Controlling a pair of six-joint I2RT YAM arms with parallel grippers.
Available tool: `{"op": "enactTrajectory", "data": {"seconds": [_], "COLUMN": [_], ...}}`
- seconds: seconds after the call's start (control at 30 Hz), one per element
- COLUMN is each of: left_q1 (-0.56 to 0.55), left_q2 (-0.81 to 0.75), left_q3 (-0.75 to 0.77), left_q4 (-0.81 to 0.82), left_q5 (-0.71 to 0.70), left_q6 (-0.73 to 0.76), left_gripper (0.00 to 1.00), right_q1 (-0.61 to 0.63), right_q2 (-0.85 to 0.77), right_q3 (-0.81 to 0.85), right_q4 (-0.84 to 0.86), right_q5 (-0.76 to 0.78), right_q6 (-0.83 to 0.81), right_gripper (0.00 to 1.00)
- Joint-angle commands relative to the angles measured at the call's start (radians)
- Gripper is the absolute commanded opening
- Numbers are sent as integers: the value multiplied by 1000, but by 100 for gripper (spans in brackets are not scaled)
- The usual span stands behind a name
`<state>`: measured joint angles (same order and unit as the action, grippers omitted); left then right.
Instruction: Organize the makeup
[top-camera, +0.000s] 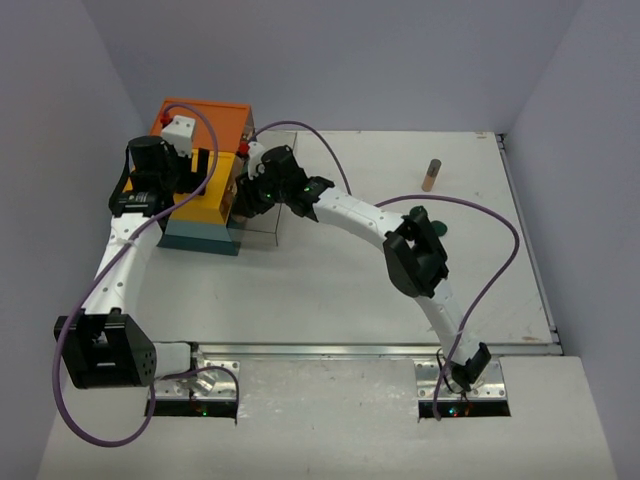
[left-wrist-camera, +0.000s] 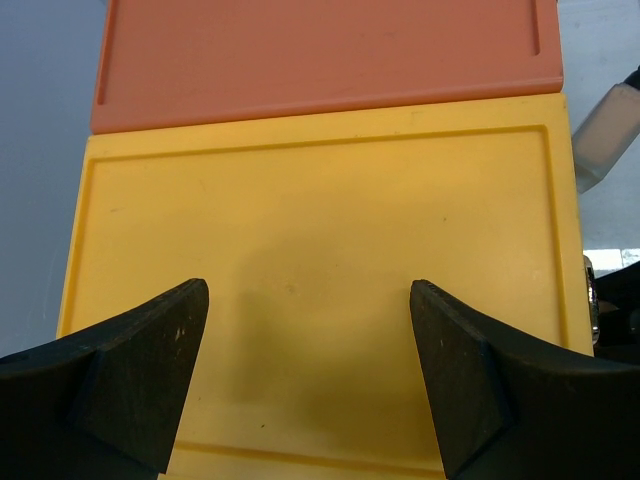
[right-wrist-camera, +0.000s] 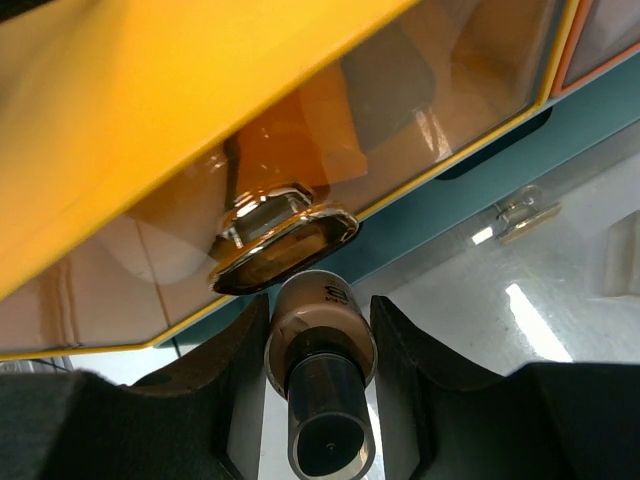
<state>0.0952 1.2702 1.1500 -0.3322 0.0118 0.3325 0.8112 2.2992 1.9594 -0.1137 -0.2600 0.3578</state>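
Note:
My right gripper (right-wrist-camera: 320, 345) is shut on a tan cylindrical bottle (right-wrist-camera: 318, 315) with a clear dark cap that points at the camera. The bottle's far end sits just below the shiny knob (right-wrist-camera: 280, 235) on the clear front of the yellow drawer (right-wrist-camera: 150, 110). In the top view this gripper (top-camera: 246, 194) is at the right side of the drawer box (top-camera: 205, 215). My left gripper (left-wrist-camera: 310, 380) is open and empty over the yellow top (left-wrist-camera: 320, 230); it also shows in the top view (top-camera: 195, 180). Another tan bottle (top-camera: 431, 175) stands at the back right. A dark green disc (top-camera: 440, 228) peeks from behind my right arm.
The drawer box has an orange level (left-wrist-camera: 320, 50) behind the yellow one and a teal level (right-wrist-camera: 480, 165) below. A clear pane (top-camera: 258, 228) stands on the table beside the box under my right wrist. The table's right edge (top-camera: 530, 250) runs near the standing bottle.

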Motion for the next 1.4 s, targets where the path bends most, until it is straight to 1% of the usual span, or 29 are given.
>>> {"op": "enactTrajectory", "data": {"seconds": [0.0,0.03,0.1,0.13,0.2,0.3,0.5,0.6,0.7,0.83,0.9,0.93,1.17,1.27,1.37], "left_q1": [14,15,15,15,14,15,15,15,15,14,15,14,15,15,15], "left_q2": [1,3,3,3,3,3,1,0,0,-3,-5,-6,-6,-5,-4], "left_q3": [10,10,14,16,19,17,12,13,11,10,10,10,18,16,13], "left_q4": [59,59,58,56,55,58,58,59,59,56,56,56,56,56,56], "left_q5": [25,26,30,30,30,38,60,68,71,74,74,74,77,77,76], "left_q6": [1,0,2,2,2,4,6,5,5,5,7,8,10,10,13], "left_gripper": [80,80,80,80,80,80,81,81,81,81,81,81,81,81,81], "right_q1": [-3,-1,-2,-1,-3,-1,-2,-3,-1,-4,-3,-4,-1,-3,-1], "right_q2": [13,19,32,36,34,25,0,-20,-41,-70,-88,-91,-106,-112,-123], "right_q3": [81,86,95,98,98,99,99,93,73,63,56,52,34,25,5], "right_q4": [38,36,30,28,20,20,1,-21,-9,-9,-8,-5,-18,-29,-26], "right_q5": [-14,-9,1,7,42,66,139,201,202,215,226,228,184,152,126], "right_q6": [3,1,-1,-3,-3,-13,-57,-80,-91,-95,-100,-102,-131,-133,-129], "right_gripper": [24,26,35,43,65,69,67,66,65,61,57,54,48,45,46]}}
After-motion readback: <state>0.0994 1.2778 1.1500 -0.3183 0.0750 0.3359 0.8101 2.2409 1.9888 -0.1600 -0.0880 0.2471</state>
